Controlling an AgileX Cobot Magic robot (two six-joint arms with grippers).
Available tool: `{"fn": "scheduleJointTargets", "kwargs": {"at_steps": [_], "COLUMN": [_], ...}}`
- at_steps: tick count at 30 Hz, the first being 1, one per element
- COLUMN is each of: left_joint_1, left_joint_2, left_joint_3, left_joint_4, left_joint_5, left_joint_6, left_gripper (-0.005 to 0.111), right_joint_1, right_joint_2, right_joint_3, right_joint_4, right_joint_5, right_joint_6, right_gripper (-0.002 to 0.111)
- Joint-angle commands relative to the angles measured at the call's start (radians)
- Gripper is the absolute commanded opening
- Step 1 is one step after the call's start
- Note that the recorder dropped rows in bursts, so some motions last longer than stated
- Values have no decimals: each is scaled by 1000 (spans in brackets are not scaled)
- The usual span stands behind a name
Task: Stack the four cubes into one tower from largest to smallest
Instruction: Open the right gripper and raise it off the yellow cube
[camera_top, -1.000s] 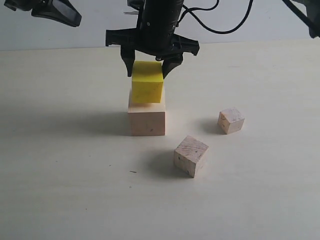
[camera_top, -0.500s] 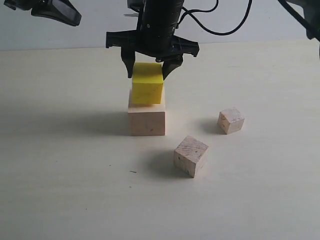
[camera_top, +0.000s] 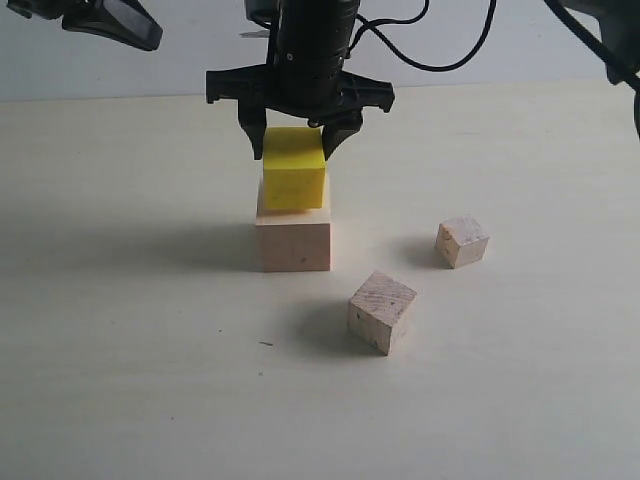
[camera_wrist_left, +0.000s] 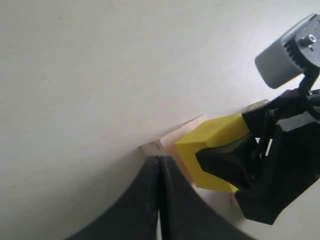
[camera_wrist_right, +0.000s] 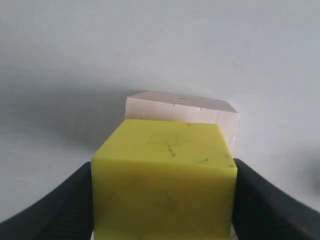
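The bright yellow cube rests on the large pale wood cube, set slightly toward its far side. My right gripper comes down from above and is shut on the yellow cube, one finger on each side. The medium wood cube lies tilted on the table to the front right, and the small wood cube sits further right. My left gripper hovers shut and empty at the top left, looking toward the stack.
The pale table spreads around the cubes. Black cables hang behind the right arm. Part of another arm link shows at the top right corner.
The right gripper has lowered the yellow cube a little, down onto the large wood cube. The left gripper and the two loose cubes have not moved.
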Motion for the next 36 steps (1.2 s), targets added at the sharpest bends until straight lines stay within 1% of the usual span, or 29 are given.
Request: {"fn": "scheduleJointTargets", "kwargs": {"at_steps": [1, 12, 14, 16, 19, 24, 25, 26, 28, 36], "left_joint_1": [-5, -5, -5, -5, -5, -5, -5, -5, -5, -5], "left_joint_2": [-7, -7, -7, -7, -7, -7, -7, -7, -7, -7], "left_joint_3": [5, 5, 5, 5, 5, 5, 5, 5, 5, 5], "left_joint_4": [-5, -5, -5, -5, -5, -5, -5, -5, -5, -5], "left_joint_5": [-3, -5, -5, -5, -3, 0, 0, 0, 0, 0], "left_joint_6": [5, 8, 8, 8, 8, 8, 8, 8, 8, 8], "left_gripper": [0, 0, 0, 0, 0, 0, 0, 0, 0, 0], "right_joint_1": [1, 1, 1, 1, 1, 1, 1, 1, 1, 1], "right_joint_2": [-15, -15, -15, -15, -15, -15, -15, -15, -15, -15], "right_joint_3": [-5, -5, -5, -5, -5, -5, -5, -5, -5, -5], "right_joint_4": [-7, -5, -5, -5, -9, -9, -4, 0, 22, 20], "right_joint_5": [-6, -6, -6, -6, -6, -6, -6, -6, -6, -6], "right_joint_6": [-2, -3, -3, -5, -18, -40, -40, -40, -40, -32], "right_gripper": [0, 0, 1, 7, 24, 65, 72, 75, 79, 79]}}
